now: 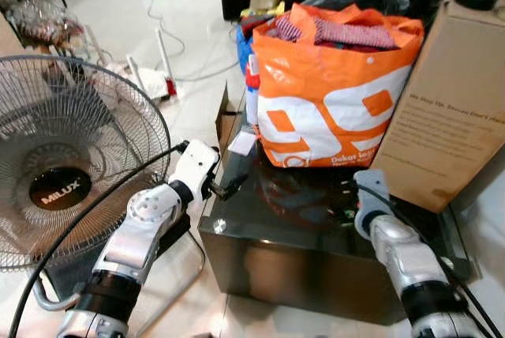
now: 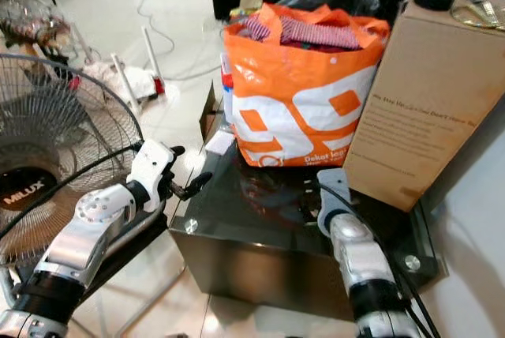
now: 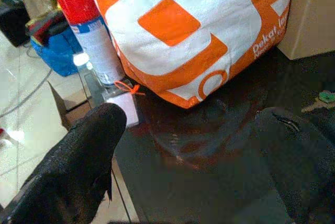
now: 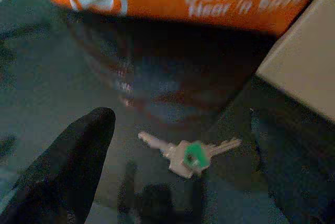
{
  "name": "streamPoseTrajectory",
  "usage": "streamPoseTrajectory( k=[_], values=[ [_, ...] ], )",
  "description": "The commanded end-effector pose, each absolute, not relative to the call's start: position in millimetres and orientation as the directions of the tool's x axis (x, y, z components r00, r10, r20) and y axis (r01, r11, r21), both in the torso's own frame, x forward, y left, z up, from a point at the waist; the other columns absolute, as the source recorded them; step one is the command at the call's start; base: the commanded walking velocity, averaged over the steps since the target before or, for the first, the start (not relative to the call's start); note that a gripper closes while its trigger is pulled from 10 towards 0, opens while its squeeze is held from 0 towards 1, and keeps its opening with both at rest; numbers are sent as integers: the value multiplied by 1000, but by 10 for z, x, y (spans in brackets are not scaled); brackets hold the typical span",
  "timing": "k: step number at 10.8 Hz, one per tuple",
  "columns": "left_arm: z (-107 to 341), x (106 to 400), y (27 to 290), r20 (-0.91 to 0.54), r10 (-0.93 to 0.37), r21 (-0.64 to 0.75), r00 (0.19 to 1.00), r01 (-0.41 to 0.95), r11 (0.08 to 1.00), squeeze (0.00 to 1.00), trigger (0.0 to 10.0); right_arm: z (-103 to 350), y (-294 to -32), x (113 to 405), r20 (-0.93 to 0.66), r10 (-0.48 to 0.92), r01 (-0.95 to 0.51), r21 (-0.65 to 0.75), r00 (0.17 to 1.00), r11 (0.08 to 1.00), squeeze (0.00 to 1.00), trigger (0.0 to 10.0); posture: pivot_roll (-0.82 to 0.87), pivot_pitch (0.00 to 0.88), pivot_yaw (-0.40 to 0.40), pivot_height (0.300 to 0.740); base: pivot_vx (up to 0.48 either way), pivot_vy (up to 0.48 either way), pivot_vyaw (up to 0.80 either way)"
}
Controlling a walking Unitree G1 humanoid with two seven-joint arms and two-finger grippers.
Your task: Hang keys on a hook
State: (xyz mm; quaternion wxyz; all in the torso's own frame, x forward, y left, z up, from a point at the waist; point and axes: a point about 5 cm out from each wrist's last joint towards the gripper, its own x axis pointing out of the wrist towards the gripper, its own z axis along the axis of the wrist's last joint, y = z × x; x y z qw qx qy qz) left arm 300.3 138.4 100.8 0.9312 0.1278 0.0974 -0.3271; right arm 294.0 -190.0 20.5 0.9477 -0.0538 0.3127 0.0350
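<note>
Your right gripper (image 4: 178,145) hangs with fingers apart over the keys (image 4: 189,153), which lie flat between them on the dark table (image 4: 47,93), untouched.

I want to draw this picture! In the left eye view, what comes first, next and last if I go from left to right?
Milux fan → left gripper → orange shopping bag → brown cardboard box.

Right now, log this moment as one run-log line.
phase: reaching for keys | right gripper: open above keys on black table | left gripper: open, by orange bag | hook: unseen
</note>
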Motion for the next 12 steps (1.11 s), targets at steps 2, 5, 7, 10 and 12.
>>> streamPoseTrajectory(
  k=[2, 5, 7, 10, 12],
  values=[
    [968, 2960, 1344, -326, -649, 148, 687, 715, 683, 0, 10000, 137, -1859, 2977, -629, 75, -164, -84, 774, 983, 0, 10000, -107, 0, 37, 740, 0, 0, 0],
    [910, 2874, 1388, -401, -697, 132, 594, 791, 598, 0, 10000, 113, -1890, 3051, -635, 45, -178, -147, 771, 973, 0, 8118, -99, 0, 23, 740, 0, 0, 0],
    [947, 2841, 1391, -408, -709, 133, 575, 806, 577, 0, 10000, 64, -1979, 3025, -646, -16, -138, -188, 764, 972, 0, 3647, -90, 0, 30, 740, 0, 0, 0],
    [988, 2809, 1385, -418, -733, 130, 536, 834, 536, 0, 10000, 23, -2074, 2985, -656, -59, -108, -212, 753, 971, 0, 2118, -98, 0, 63, 740, 0, 0, 0],
    [1007, 2802, 1374, -427, -742, 126, 516, 847, 516, 0, 10000, 1, -2107, 2964, -654, -68, -83, -197, 753, 977, 0, 4118, -97, 0, 75, 740, 0, 0, 0]
  ],
)
